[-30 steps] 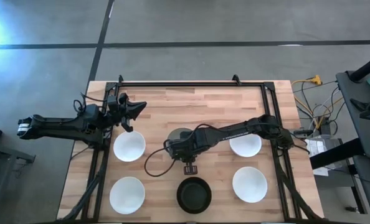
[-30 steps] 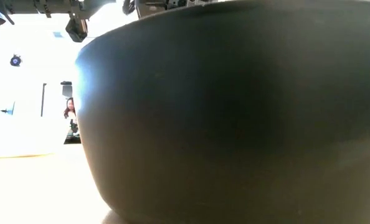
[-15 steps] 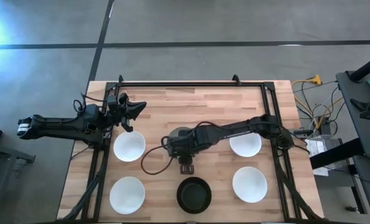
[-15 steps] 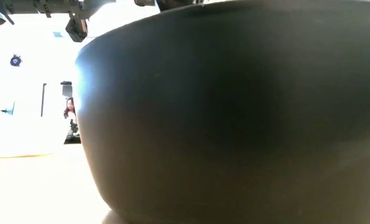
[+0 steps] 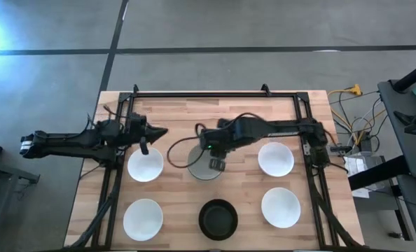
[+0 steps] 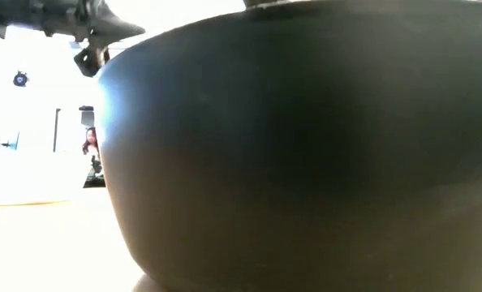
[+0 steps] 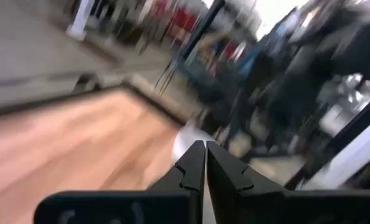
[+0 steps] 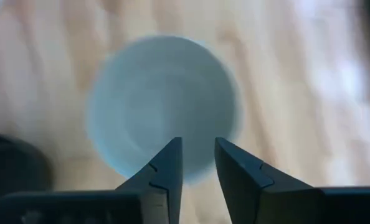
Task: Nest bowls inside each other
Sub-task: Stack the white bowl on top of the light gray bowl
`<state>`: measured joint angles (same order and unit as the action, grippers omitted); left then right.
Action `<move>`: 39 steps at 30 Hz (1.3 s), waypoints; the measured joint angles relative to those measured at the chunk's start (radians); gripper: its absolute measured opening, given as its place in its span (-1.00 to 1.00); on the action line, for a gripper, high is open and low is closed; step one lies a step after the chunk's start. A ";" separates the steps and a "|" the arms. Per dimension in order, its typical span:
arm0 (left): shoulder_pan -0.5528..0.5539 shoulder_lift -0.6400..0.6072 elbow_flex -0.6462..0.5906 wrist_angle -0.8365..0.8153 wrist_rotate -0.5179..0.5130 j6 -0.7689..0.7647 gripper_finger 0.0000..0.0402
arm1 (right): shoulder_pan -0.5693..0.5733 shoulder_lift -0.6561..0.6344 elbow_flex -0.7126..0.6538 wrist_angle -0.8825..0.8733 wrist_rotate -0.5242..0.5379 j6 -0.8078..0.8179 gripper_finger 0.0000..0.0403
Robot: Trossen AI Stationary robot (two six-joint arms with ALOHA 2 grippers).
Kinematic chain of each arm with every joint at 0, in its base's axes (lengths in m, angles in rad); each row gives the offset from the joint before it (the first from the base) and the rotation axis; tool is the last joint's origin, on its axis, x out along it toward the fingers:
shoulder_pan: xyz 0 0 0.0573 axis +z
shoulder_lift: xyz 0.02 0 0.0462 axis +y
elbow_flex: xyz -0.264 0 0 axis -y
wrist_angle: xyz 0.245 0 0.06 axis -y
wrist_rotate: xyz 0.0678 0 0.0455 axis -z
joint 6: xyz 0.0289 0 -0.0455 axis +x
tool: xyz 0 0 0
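While six bowls lie separately on the wooden tabletop (image 5: 173, 115), none is nested in another. A light grey bowl (image 5: 205, 166) sits near the middle, directly under the right end effector (image 5: 217, 165), which hangs over its rim on the side toward the right arm; in the right wrist view this bowl (image 8: 163, 112) lies just beyond the fingers (image 8: 166, 168), which stand narrowly apart and hold nothing. A black bowl (image 5: 218, 218) rests at the near edge, apart from the grey one, and fills the low view (image 6: 306, 146). White bowls sit at left middle (image 5: 145, 165), near left (image 5: 142, 218), right middle (image 5: 276, 159) and near right (image 5: 281, 207). The left end effector (image 5: 144, 146) hovers at the far rim of the left-middle white bowl, fingers pressed together and empty.
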<state>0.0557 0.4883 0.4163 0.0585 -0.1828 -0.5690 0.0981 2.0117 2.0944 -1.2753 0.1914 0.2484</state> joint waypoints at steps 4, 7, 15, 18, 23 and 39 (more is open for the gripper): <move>-0.004 -0.031 0.051 -0.246 0.009 0.057 -1.00 | -0.001 -0.102 -0.082 -0.037 0.076 0.038 -0.60; -0.004 -0.032 0.130 -0.440 0.008 0.134 -1.00 | -0.001 -0.187 -0.171 -0.030 0.101 0.077 -0.62; -0.003 0.125 0.332 -0.922 -0.038 0.182 -1.00 | -0.001 -0.415 -0.461 0.031 0.126 0.194 -0.63; 0.001 0.202 0.348 -0.972 -0.061 0.152 -1.00 | -0.001 -0.495 -0.565 0.094 0.125 0.233 -0.63; 0.025 0.321 0.349 -0.986 -0.058 0.104 -0.91 | -0.001 -0.603 -0.699 0.200 0.125 0.276 -0.66; 0.283 0.645 0.500 -1.304 0.176 0.190 0.18 | -0.001 -0.767 -0.858 0.273 0.145 0.247 -0.64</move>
<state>0.3389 1.1335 0.9162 -1.2451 -0.0070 -0.3793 0.0975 1.2444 1.2369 -1.0027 0.3362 0.4958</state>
